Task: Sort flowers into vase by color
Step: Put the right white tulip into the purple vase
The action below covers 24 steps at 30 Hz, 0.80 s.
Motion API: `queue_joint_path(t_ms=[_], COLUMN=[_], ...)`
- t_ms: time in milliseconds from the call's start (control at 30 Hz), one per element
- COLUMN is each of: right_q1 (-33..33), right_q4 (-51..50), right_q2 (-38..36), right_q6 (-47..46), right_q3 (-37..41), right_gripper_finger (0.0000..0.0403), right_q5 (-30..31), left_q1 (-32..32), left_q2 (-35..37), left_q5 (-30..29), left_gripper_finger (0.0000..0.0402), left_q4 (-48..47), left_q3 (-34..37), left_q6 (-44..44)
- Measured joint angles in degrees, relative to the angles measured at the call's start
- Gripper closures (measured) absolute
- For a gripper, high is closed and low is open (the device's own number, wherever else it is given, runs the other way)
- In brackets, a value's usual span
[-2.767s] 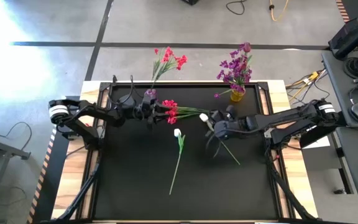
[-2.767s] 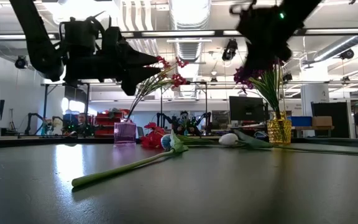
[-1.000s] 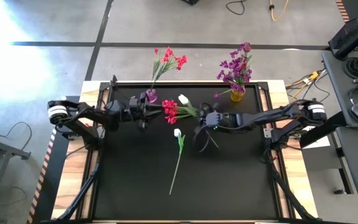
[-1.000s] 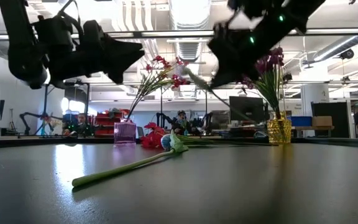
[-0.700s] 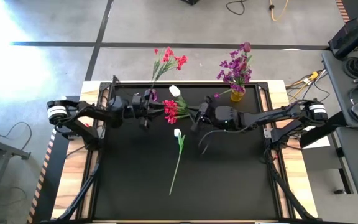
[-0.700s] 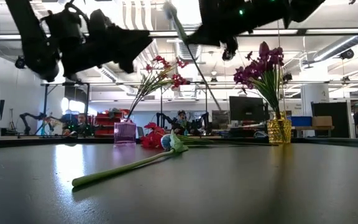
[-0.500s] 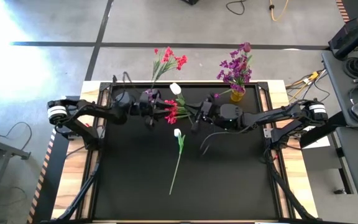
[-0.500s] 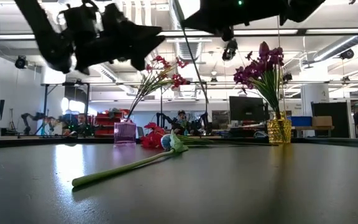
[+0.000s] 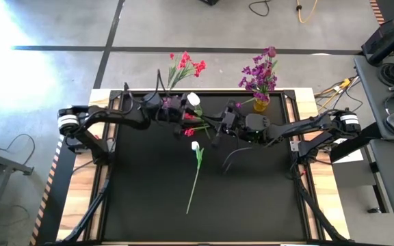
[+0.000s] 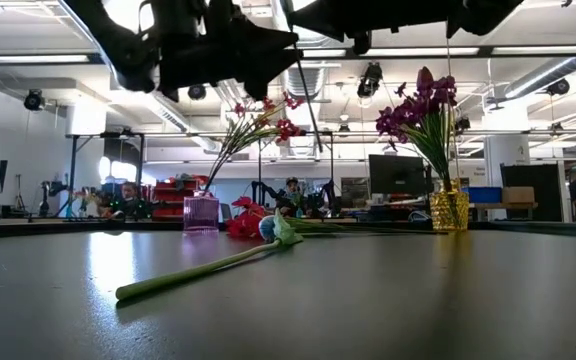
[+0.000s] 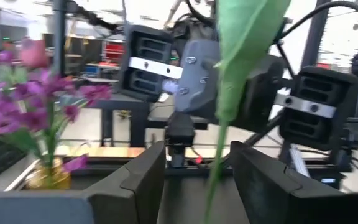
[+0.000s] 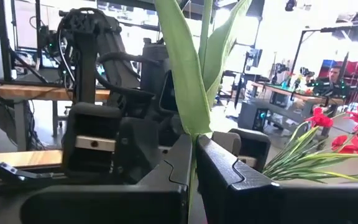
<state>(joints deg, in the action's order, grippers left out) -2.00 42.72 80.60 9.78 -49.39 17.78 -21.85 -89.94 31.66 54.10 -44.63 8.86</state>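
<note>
Handover midair beside pink vase: right gripper clamped on white tulip stem, left gripper spread around it. Risk: right releases early, tulip drops; or leaf snags.

1 white flower is standing upright mid-air; another white flower and a red flower are lying on the table.

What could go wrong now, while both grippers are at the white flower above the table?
The right gripper is shut on the white flower stem, and the open left gripper straddles it. If the right one releases too early, the flower may fall. The grippers face each other closely and might bump. The red flowers lie just beneath and could get knocked.
</note>
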Motion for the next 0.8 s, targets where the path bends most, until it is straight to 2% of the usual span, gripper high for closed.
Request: queue_joint_path(t_ms=[267, 567, 633, 700, 800], right_q1=[0.0, -0.04, -0.02, -0.02, -0.02], right_q4=[0.35, 1.24, 2.04, 2.26, 2.21], right_q2=[0.0, 0.0, 0.0, 0.0, -0.2], right_q6=[0.84, 1.51, 1.49, 2.67, 4.22], right_q3=[0.0, 0.0, 0.0, 0.0, 0.0], right_gripper_finger=[0.039, 0.039, 0.0388, 0.0379, 0.0349], right_q5=[0.09, 0.48, 2.59, 5.84, 8.33], left_q1=[0.02, -0.98, -1.42, -2.04, -3.13], left_q2=[-1.99, -1.41, -1.38, -1.3, -1.19], left_q5=[2.36, 2.33, 2.34, 2.18, 2.04], left_gripper_finger=[0.028, 0.0375, 0.0394, 0.0396, 0.0399], left_q4=[0.62, 0.93, 1.18, 1.22, 0.85], left_q3=[-2.5, -2.5, -2.5, -2.53, -2.5], left_q6=[1.07, 0.78, 0.64, 0.63, 0.64])
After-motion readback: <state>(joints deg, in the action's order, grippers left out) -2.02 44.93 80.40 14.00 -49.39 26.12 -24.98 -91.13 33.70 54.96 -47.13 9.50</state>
